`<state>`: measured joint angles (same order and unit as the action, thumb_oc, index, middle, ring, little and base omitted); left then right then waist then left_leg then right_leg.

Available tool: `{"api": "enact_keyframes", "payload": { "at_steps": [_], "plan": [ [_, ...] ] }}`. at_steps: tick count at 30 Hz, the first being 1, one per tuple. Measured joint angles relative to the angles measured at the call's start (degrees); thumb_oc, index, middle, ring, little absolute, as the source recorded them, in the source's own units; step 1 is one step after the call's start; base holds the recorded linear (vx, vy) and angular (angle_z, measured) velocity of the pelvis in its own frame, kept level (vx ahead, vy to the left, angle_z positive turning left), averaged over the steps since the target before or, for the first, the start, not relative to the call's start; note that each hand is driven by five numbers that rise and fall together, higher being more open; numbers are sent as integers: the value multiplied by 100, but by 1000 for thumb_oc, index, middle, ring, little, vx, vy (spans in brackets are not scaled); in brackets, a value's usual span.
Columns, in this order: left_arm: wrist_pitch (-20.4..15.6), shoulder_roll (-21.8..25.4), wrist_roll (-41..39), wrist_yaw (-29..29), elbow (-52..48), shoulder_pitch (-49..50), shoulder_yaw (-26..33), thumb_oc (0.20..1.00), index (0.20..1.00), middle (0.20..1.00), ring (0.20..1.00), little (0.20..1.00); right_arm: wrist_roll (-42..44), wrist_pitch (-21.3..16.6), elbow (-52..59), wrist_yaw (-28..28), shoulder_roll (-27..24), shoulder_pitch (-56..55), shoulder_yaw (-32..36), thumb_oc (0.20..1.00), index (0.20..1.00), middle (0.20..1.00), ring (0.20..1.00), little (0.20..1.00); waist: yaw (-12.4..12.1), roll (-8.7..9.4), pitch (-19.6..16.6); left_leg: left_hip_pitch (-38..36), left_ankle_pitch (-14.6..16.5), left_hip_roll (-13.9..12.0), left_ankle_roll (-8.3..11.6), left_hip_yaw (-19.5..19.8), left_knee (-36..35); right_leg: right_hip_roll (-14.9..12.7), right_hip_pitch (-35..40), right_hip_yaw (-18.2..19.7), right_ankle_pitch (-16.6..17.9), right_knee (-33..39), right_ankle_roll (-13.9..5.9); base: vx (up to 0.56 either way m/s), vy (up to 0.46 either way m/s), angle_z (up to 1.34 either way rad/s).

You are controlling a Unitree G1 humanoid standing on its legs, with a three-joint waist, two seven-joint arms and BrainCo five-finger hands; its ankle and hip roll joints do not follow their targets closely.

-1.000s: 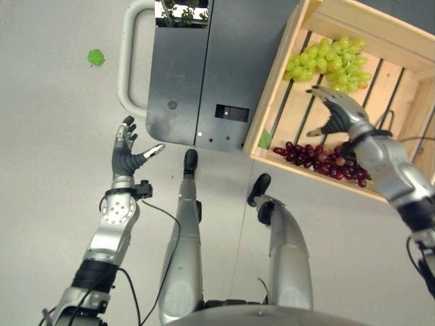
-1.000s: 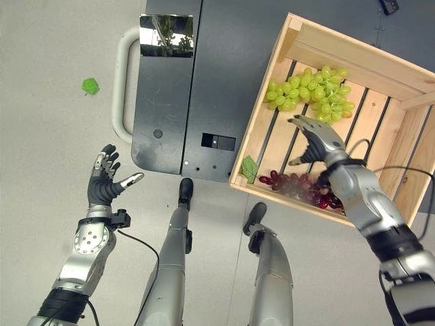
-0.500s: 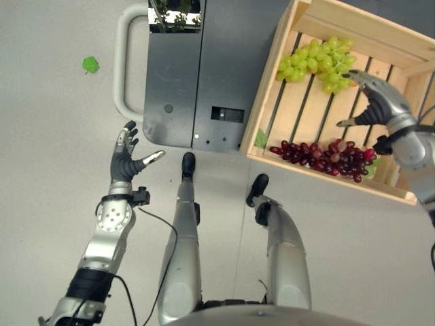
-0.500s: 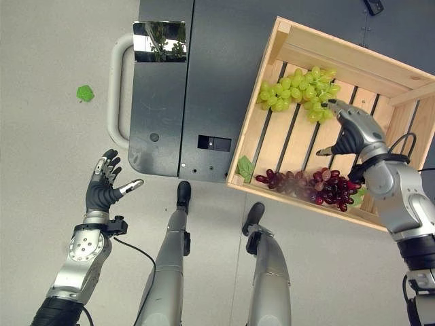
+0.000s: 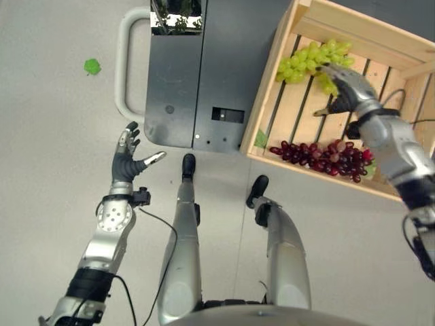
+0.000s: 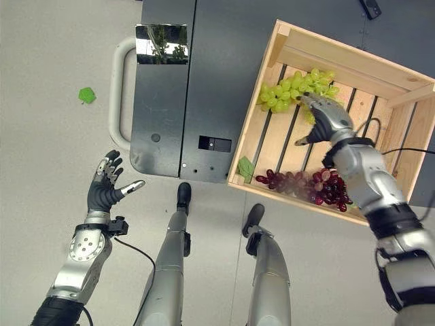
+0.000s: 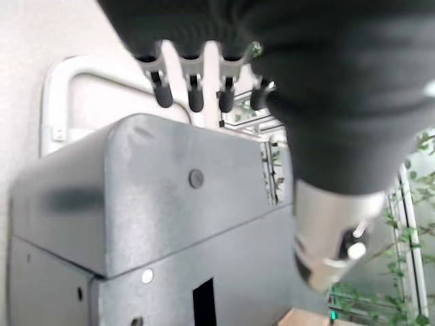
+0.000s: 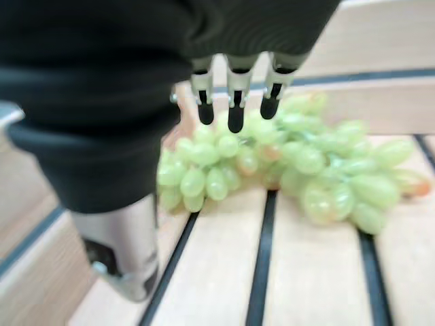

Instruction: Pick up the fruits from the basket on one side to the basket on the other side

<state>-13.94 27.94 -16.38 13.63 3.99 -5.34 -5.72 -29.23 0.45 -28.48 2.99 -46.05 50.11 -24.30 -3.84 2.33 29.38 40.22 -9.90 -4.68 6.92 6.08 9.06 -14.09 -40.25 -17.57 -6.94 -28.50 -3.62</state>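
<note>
A slatted wooden crate (image 6: 272,64) stands on a dark grey cabinet at the right. In its far part lies a bunch of green grapes (image 6: 289,92), also seen close up as green grapes (image 8: 299,156). A bunch of dark red grapes (image 6: 306,185) lies along the near wall. My right hand (image 6: 325,121) hovers open inside the crate, just over the near end of the green bunch, with straight fingers (image 8: 234,102) and nothing held. My left hand (image 6: 105,190) is raised open over bare floor at the left.
A dark grey cabinet (image 6: 183,88) with a white loop handle (image 6: 117,92) lies under the crate. One green leaf (image 6: 86,95) rests on the floor at far left, another green leaf (image 6: 246,167) inside the crate's near corner.
My right hand swung right across the crate and has come back left, up to the green grapes. The left hand has stayed in place.
</note>
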Motion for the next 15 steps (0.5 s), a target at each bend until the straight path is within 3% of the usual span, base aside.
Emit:
{"api": "enact_keyframes", "payload": {
  "at_steps": [6,15],
  "plan": [
    [-1,9,-5,121,186,-88,-33,1000,1000,1000,1000,1000,-288,125,-597,131,219,567,-394,1000,1000,1000,1000,1000,-181,-5,2,74,-14,14,23,6,-5,-13,-69,-2,3,12,-7,0,0,0],
    [-1,14,-6,195,219,-180,-131,1000,1000,1000,1000,1000,-501,205,-1028,254,264,1120,-705,1000,1000,1000,1000,1000,-175,-17,-1,154,-16,6,11,-25,4,-17,-189,29,4,-27,7,0,0,0]
  ]
}}
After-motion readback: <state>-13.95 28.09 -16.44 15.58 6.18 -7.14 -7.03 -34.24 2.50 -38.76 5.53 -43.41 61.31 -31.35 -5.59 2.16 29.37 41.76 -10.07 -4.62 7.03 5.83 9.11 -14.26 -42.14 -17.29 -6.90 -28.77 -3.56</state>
